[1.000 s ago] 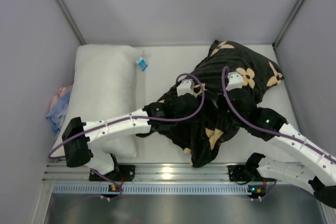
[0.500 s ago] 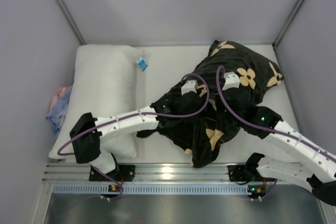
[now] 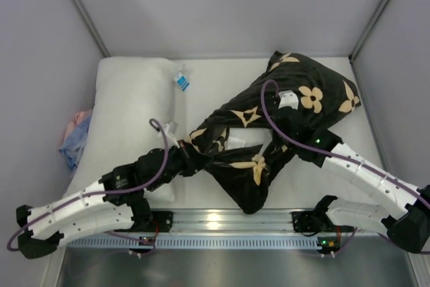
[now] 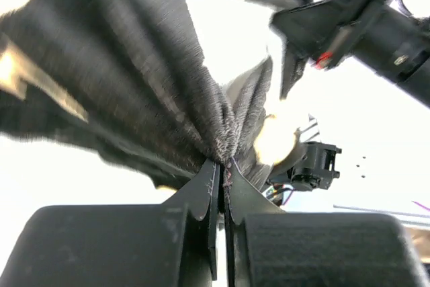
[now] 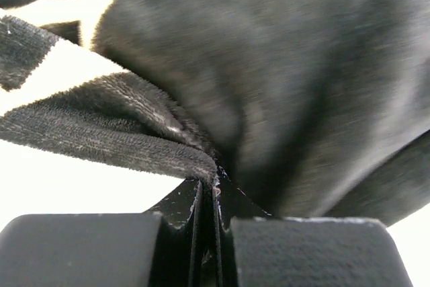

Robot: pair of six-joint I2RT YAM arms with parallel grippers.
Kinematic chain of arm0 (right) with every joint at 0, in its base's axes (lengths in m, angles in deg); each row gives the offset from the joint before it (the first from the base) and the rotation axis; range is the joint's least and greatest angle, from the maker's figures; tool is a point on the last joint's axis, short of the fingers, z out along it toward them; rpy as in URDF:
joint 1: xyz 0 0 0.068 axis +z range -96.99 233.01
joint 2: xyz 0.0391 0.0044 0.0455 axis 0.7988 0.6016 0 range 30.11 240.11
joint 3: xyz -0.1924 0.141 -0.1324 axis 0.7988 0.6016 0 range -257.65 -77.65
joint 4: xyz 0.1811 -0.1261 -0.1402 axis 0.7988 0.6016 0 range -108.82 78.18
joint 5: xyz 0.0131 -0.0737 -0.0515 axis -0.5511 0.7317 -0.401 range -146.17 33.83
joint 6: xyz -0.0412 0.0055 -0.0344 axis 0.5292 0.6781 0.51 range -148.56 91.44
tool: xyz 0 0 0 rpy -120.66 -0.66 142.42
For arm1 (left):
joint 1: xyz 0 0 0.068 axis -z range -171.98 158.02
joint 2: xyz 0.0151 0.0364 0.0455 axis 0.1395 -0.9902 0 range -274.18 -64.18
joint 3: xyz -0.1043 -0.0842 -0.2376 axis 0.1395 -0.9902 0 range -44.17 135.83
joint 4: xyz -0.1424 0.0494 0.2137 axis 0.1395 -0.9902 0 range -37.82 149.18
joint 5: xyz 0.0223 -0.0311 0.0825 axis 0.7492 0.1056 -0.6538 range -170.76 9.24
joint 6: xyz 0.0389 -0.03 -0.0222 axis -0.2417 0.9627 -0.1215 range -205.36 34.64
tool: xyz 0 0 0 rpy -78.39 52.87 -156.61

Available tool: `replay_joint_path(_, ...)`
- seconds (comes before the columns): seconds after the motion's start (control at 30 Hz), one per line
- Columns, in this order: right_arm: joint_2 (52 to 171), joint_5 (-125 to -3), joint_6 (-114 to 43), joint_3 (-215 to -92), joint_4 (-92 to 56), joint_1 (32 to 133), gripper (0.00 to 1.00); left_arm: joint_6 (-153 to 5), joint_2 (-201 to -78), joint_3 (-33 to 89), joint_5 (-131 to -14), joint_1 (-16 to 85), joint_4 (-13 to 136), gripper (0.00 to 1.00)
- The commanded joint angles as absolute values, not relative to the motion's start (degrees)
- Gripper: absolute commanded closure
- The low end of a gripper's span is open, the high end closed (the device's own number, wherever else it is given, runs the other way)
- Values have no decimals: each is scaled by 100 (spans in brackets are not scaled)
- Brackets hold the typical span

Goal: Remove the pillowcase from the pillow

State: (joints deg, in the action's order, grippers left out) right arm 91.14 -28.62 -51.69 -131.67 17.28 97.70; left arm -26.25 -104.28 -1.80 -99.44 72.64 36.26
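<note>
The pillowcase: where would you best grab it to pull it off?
By the loose hem at its open near end, coming from the near side: the pillowcase is plump and filled at the far right, slack and bunchy here. Left gripper and right gripper each pinch a fold of it.

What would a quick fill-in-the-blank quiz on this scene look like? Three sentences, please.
1. The left gripper is ___ on the pillowcase.
2. The right gripper pinches the same ___ velvety fabric.
3. In the top view, the pink-blue cloth lies at the table's ___ edge.
Missing words: shut; black; left.
</note>
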Motion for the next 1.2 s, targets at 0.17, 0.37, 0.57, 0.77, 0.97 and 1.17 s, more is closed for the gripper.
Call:
replay_joint_path(0.17,9163,-2998,-5009,-13056,1476,8853,100,-1154,-7965,-1770,-9879,7271,2411,100)
replay_joint_path(0.37,9242,-3717,-5158,-12757,1256,8826,100,-969,-8799,-2404,-9316,7271,2964,100)
replay_joint_path(0.57,8970,-4738,-5114,-12432,1036,8922,100,-1162,-9545,-2501,-9219,7280,3536,100)
replay_joint_path(0.77,8618,-5002,-5167,-12274,1080,8984,100,-1179,-10091,-2667,-9088,7280,4043,100)
replay_joint_path(0.97,8627,-5028,-5158,-12361,1107,9080,100,-1556,-10329,-2352,-8894,7280,4450,100)
replay_joint_path(1.17,8495,-5002,-5211,-12274,1107,9133,100,-1663,-10461,-2044,-8850,7280,4389,74)
